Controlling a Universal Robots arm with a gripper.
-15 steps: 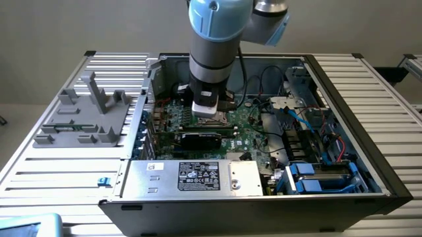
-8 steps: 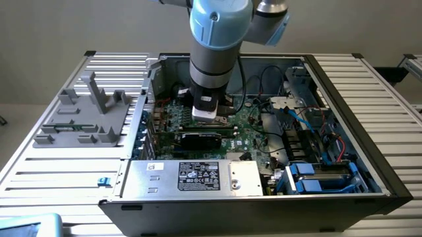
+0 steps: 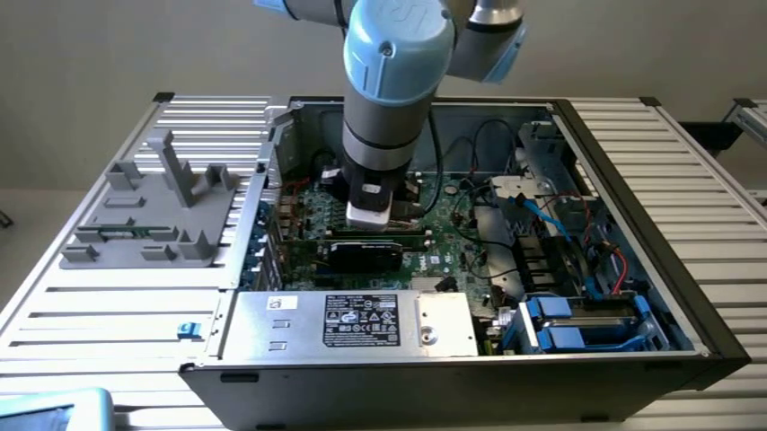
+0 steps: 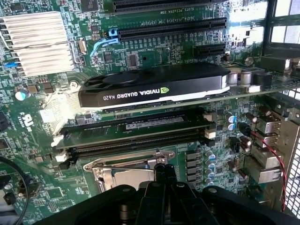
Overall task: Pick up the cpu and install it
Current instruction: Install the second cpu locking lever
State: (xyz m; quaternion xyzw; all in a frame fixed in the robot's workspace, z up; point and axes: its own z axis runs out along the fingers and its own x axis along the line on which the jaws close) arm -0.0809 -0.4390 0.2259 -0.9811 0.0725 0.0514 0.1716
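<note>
Now fingers [image 4: 165, 171] closed, poised low over socket frame [image 4: 129, 168] on motherboard [image 4: 140, 56]; nothing held

1 open computer case [image 3: 671, 296] is seen on 1 slatted table [image 3: 108, 314]; 1 grey plastic fixture [image 3: 156, 215] is counted at the exterior view's left; 1 power supply [image 3: 348, 323] is found along the near side; 2 blue drive latches [image 3: 558, 323] are counted at the near right; 1 graphics card [image 4: 154, 89], 1 finned heatsink [image 4: 35, 42], 1 metal socket frame [image 4: 126, 168] and 2 long black expansion slots [image 4: 173, 28] are counted on the motherboard; 1 robot arm [image 3: 390, 81] is seen over the case.
</note>
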